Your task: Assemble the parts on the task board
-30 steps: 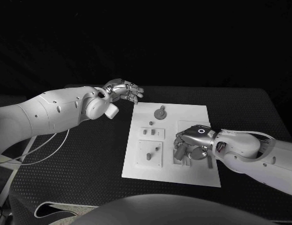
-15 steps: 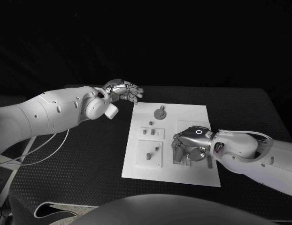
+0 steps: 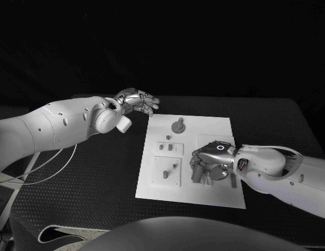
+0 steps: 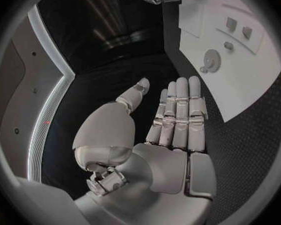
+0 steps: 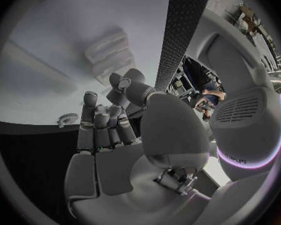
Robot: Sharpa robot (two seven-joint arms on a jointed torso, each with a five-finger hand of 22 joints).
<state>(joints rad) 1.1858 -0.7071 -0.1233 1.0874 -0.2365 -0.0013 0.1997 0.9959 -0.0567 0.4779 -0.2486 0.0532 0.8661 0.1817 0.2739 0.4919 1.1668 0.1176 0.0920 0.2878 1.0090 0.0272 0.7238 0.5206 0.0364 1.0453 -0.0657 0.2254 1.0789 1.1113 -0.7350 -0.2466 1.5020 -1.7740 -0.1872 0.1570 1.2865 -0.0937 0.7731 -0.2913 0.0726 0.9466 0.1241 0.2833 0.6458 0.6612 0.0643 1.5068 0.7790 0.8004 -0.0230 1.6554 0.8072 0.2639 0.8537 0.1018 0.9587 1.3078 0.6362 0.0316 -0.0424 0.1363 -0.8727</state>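
Head view: task board [image 3: 155, 183] lies lengthwise away from the robot in mid-table; right hand [image 3: 210, 163] sits palm-down over the board's near right quarter, fingers reaching toward the left and holding a grey cylinder. A round part [image 3: 178, 126] stands at the board's far end, small parts [image 3: 167, 148] in the middle, a longer part [image 3: 167, 171] in the near left plate, just beside the right hand's fingertips. Left hand [image 3: 136, 101] hovers off the board beyond its far left corner, well apart from the near parts. Left wrist view: left hand [image 4: 172, 130] flat, fingers straight and together, thumb out, holding nothing; the board [image 4: 253, 80] lies ahead of and beside the fingertips, the round part [image 4: 211, 60] the nearest piece. Right wrist view: right hand [image 5: 115, 135] with fingers [image 5: 97, 120] curled, pointing down at the white board [image 5: 47, 75]; thumb bent across, a grey cylinder visible in the grasp. Judgement: the right hand is far nearer the work; the part it wants is already between its fingers and thumb
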